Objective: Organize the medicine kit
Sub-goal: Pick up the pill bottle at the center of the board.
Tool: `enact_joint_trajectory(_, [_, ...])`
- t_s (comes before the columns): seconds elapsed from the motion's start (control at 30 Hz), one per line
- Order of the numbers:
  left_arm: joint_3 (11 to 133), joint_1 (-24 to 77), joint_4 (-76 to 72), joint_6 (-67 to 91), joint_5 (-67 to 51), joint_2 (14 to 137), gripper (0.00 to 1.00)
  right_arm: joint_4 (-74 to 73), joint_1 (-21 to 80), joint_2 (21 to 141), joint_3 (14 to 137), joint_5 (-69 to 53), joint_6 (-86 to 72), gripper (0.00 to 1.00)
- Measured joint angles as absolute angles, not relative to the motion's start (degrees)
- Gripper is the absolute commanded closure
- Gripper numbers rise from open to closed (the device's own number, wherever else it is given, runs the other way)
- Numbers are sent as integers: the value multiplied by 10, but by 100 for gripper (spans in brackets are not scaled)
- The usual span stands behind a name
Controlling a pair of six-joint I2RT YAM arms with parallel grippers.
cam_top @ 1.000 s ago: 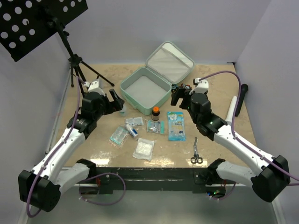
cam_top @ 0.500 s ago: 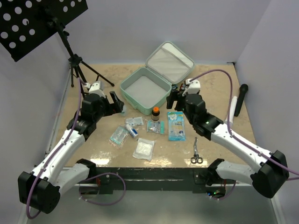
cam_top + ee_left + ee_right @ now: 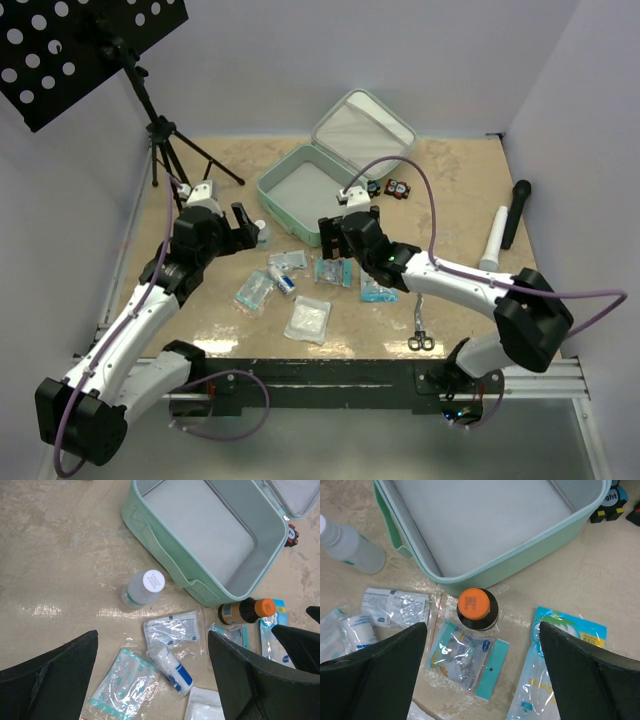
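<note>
The medicine kit [image 3: 308,190], a mint-green case, lies open on the table with a bare grey lining and its lid tilted back. My left gripper [image 3: 245,226] hovers open left of the case, above a bandage roll [image 3: 170,667], a teal packet [image 3: 124,686] and a clear white-capped bottle [image 3: 142,587]. My right gripper [image 3: 336,232] hovers open at the kit's front edge [image 3: 485,520], over the brown bottle with an orange cap [image 3: 476,608] and a small teal-carded packet [image 3: 465,662]. Neither gripper [image 3: 152,677] [image 3: 480,672] holds anything.
A long blue packet [image 3: 555,672] lies right of the bottle, a white gauze pad [image 3: 308,320] nearer the front. Scissors [image 3: 420,326], a white tube [image 3: 493,238] and a black stick [image 3: 516,212] lie to the right. A tripod stand [image 3: 165,140] rises at the back left.
My right arm has swung left, from beside the kit's right corner to over the orange-capped bottle. The left gripper has shifted only slightly.
</note>
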State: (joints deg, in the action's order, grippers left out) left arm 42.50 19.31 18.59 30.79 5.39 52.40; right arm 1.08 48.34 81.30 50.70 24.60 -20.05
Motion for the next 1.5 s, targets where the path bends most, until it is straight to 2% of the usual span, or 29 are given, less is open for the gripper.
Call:
enact_joint_trajectory(0.13, [423, 193, 199, 304, 62, 522, 5, 20, 483, 857, 522, 246, -205, 4])
enact_joint_trajectory(0.37, [423, 193, 216, 302, 73, 511, 6, 30, 483, 903, 548, 246, -206, 13])
enact_joint_trajectory(0.83, [423, 193, 220, 302, 77, 510, 6, 48, 483, 924, 550, 250, -204, 36])
enact_joint_trajectory(1.1, [423, 193, 222, 302, 79, 510, 7, 49, 477, 950, 550, 250, -200, 43])
enact_joint_trajectory(1.23, [423, 193, 222, 302, 79, 514, 7, 53, 472, 950, 550, 249, -198, 55])
enact_joint_trajectory(1.33, [423, 193, 222, 302, 79, 519, 7, 57, 467, 950, 550, 248, -195, 69])
enact_joint_trajectory(1.47, [423, 193, 222, 302, 79, 522, 7, 60, 462, 950, 550, 245, -193, 77])
enact_joint_trajectory(1.5, [423, 193, 222, 302, 79, 522, 7, 60, 462, 950, 551, 245, -193, 84])
